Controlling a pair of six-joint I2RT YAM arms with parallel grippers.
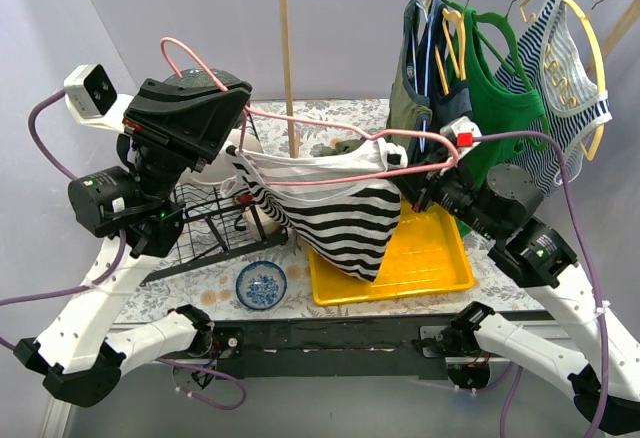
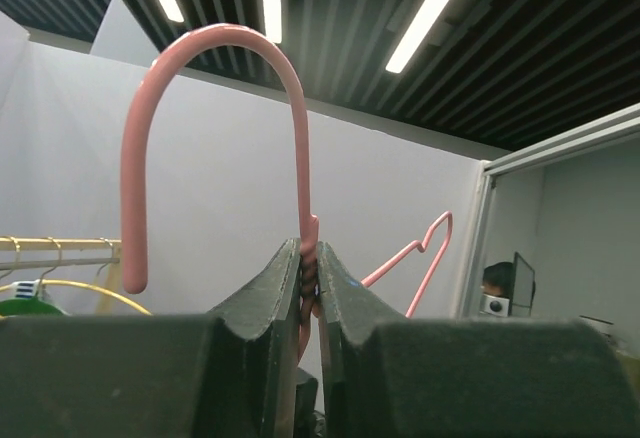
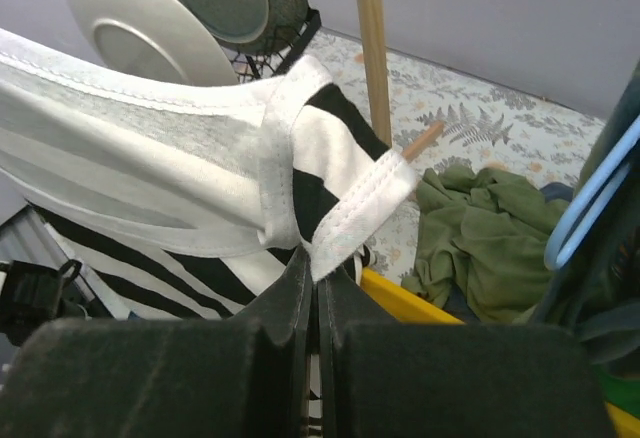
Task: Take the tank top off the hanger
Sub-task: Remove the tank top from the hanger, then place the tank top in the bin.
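Hanging in the air above the left part of the yellow tray (image 1: 440, 263), the black-and-white striped tank top (image 1: 345, 223) is being carried on a pink hanger (image 1: 320, 123). The hanger is being held by its twisted wire neck between the fingers (image 2: 265, 303) of the left gripper (image 1: 236, 106), up and to the left of the tray. In the left wrist view the two pads are being pressed tight against that neck, with the hook (image 2: 215, 43) rising above them. The hanger is being kept turned sideways, its hook pointing away from the tray.

One white shoulder strap (image 3: 365, 208) of the tank top is being pinched by the right gripper (image 1: 412, 180), above the tray's back edge. In the right wrist view the fingers (image 3: 260, 328) are being closed narrowly on the strap's end, with almost no gap between them. The lower hem of the top is being let down to the tray's left rim; whether it is touching cannot be told.

A blue patterned bowl (image 1: 261, 285) is sitting left of the tray, and a black wire rack (image 1: 200, 223) is standing further left. Behind the tray, other garments (image 1: 505, 98) are being carried on hangers by a wooden clothes rail (image 1: 290, 58). An olive cloth (image 3: 470, 218) is lying crumpled behind the tray.
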